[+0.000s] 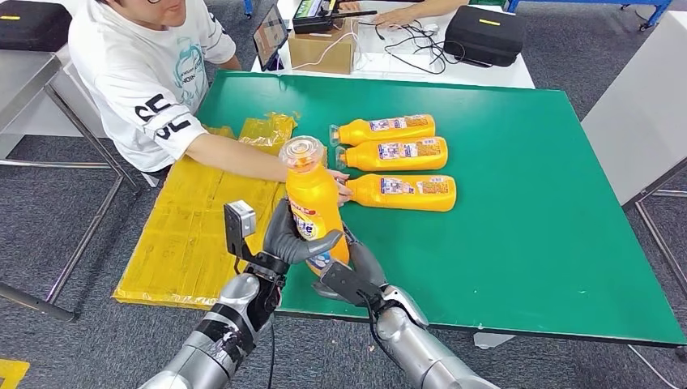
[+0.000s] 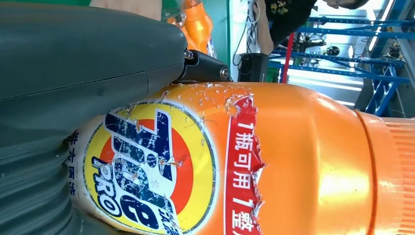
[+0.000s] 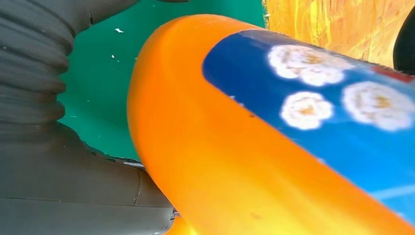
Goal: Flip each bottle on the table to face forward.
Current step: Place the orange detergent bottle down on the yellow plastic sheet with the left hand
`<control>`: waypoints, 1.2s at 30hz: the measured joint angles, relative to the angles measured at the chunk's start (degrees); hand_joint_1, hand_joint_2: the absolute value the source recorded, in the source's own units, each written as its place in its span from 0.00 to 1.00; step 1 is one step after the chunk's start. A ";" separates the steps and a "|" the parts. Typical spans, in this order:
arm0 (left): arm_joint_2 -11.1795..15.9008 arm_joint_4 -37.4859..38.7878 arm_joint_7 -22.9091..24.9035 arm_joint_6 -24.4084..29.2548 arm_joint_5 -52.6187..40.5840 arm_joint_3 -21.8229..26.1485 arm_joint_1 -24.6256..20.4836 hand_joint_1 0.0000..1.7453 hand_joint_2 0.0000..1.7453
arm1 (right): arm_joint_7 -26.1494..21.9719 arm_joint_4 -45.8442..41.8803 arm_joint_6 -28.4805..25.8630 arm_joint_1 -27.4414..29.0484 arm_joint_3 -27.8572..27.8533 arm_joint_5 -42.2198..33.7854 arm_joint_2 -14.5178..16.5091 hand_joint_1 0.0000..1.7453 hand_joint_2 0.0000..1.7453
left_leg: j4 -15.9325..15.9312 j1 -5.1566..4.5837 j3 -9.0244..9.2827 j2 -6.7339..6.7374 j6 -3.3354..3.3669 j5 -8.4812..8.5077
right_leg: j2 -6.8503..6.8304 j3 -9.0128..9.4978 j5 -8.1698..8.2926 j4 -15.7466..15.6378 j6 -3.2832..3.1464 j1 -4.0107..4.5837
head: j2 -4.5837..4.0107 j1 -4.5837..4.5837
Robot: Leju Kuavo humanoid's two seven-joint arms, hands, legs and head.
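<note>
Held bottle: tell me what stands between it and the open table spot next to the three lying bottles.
The held bottle, gripped upright by the left hand, has a person's hand just behind it, reaching toward the nearest lying bottle. That hand lies in the path; nothing else visible does.

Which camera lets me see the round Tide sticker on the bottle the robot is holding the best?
The left wrist view: the round Tide label is big, close and scratched. In the head view the held bottle shows whole, but the label is tiny and partly behind the left hand. The right wrist view shows the blue lower part of the bottle's front label.
</note>
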 joint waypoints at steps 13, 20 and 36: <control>5.91 2.78 -4.50 28.72 -20.89 1.02 -3.86 1.00 1.00 | -6.16 -12.46 -3.74 3.01 -7.77 -11.91 -0.07 0.00 1.00 | -0.01 0.03 0.01 0.02 -0.03 0.03 | 0.01 -0.01 0.00 0.03 0.00 0.03 | 0.01 -0.01; 10.74 9.17 -4.57 33.86 -28.90 1.80 -7.18 1.00 1.00 | -6.65 -20.13 -3.83 5.11 -10.72 -15.20 -0.40 0.00 1.00 | -0.01 0.03 -0.01 0.03 -0.04 0.04 | 0.01 -0.01 0.00 0.04 0.00 0.01 | 0.01 0.01; 15.37 16.71 -2.86 35.41 -36.21 2.50 -10.00 1.00 1.00 | -6.70 -25.53 -3.91 6.89 -12.70 -17.04 -1.11 0.00 1.00 | -0.01 0.03 -0.02 0.00 -0.04 0.04 | 0.00 -0.04 0.00 0.04 0.00 0.02 | 0.01 0.01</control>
